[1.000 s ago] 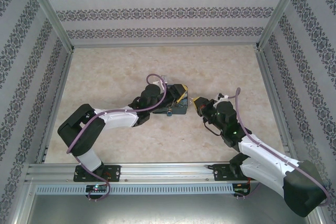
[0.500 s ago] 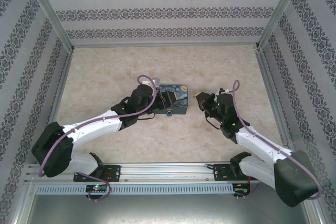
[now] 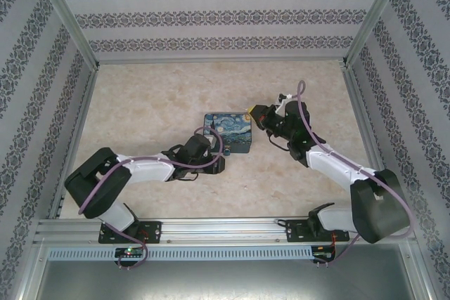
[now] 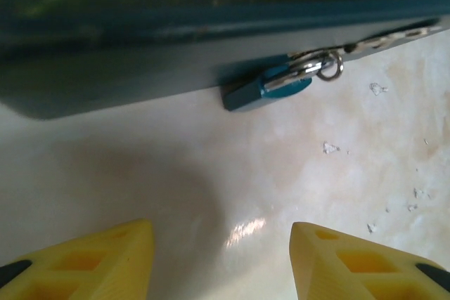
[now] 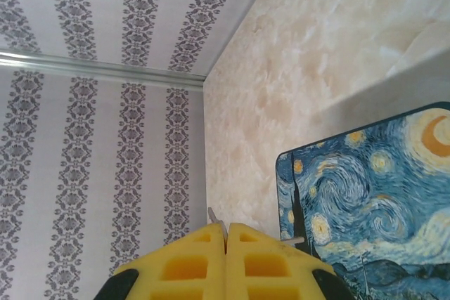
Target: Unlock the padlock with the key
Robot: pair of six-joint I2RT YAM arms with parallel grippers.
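left gripper [image 4: 221, 244], bottom of its wrist view, stands apart and empty; beyond, upper centre, the padlock [image 4: 264, 89] hangs at the box [image 4: 126, 61] edge. right gripper [image 5: 226, 237] is pinched on a thin sliver, likely the key [image 5: 215, 218], clearest in its wrist view. step: approach. next: steady the padlock, line key to keyhole.

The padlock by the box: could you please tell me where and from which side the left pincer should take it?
Probably the padlock's blue body, approached by the open left pincer from the bare table side: the box wall blocks the far side, and the thin shackle is hooked onto the box.
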